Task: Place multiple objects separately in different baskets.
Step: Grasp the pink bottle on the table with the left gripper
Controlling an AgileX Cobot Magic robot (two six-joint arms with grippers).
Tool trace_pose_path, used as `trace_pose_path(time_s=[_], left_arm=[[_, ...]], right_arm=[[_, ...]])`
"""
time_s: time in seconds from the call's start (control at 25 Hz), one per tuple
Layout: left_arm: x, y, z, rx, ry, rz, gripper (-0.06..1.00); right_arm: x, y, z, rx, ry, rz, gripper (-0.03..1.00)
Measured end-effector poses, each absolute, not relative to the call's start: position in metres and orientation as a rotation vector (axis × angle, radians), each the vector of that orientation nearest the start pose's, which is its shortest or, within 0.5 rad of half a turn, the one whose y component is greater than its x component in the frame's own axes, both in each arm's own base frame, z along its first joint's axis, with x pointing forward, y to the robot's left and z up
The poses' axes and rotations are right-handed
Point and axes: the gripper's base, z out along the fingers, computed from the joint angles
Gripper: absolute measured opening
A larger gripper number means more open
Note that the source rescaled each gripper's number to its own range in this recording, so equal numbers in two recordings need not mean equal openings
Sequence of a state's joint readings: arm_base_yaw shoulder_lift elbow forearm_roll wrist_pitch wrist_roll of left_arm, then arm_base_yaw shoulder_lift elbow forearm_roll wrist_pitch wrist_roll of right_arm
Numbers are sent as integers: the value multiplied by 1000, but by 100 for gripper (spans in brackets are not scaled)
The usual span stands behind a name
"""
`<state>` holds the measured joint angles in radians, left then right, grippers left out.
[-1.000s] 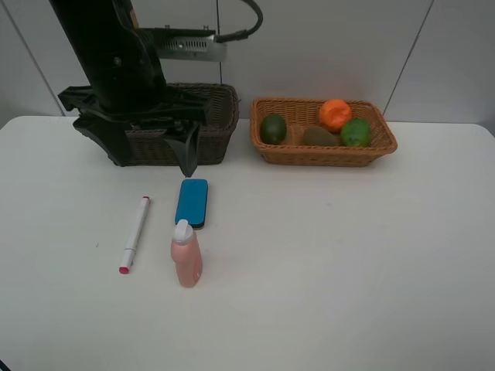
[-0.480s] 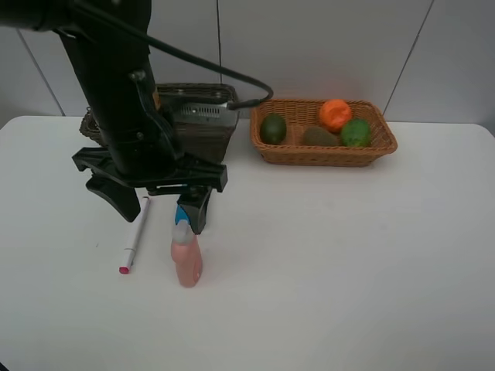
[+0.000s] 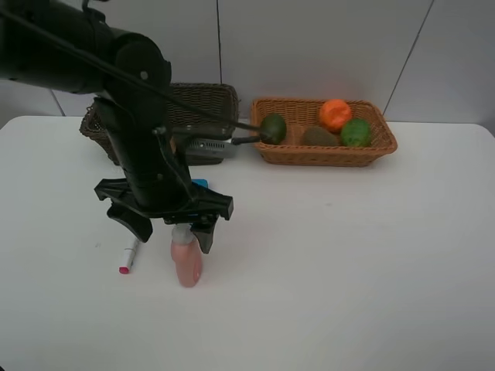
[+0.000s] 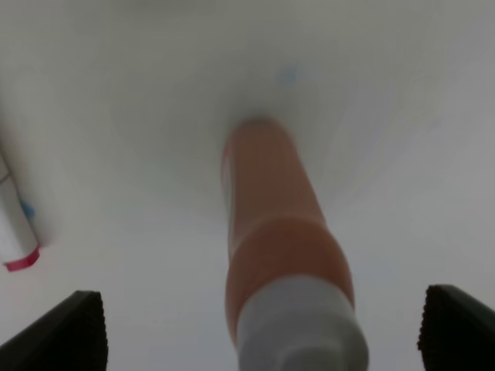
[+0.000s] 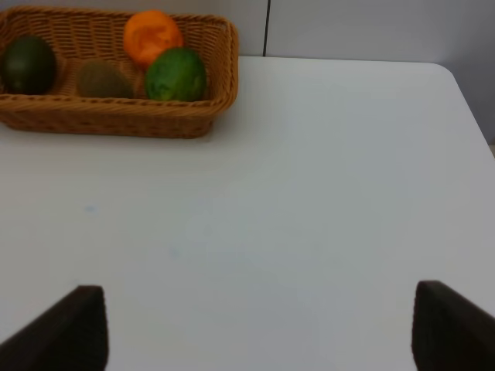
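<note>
Since a sec ago the left gripper (image 3: 174,236) has dropped from the dark basket (image 3: 209,104) at the back edge of the table (image 3: 348,255) to the pink bottle (image 3: 187,267), standing front-left. Jaws spread wide astride it, prob. not touching, as wrist view's blurry. Bottle's next for pickup. The right gripper (image 5: 255,332): spread, empty, over bare table.
</note>
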<state>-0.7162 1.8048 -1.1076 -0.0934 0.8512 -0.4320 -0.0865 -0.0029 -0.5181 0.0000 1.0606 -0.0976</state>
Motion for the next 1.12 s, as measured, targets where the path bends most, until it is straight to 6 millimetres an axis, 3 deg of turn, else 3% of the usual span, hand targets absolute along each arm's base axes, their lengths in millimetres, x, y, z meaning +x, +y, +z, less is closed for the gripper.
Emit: trace_pose_path(time_s=[0.32,0.88,0.96,1.08,1.12], left_arm=[[251,-232,138,387,3093,-179,100],[252,-234,138,372,3081,-213,97],[250,-233,137,359,3100,-200,81],[249,-232,137,338,3116,-189,27],[249,-232,137,339,3117,-188,27]], right_arm=[[-7,1,282,-11,2025,-117,100],[-7,1,282,-11,2025,-117,100],[-7,1,282,-11,2025,-117,100],[-7,1,282,-11,2025,-117,100],[-7,1,282,-11,2025,-117,100]])
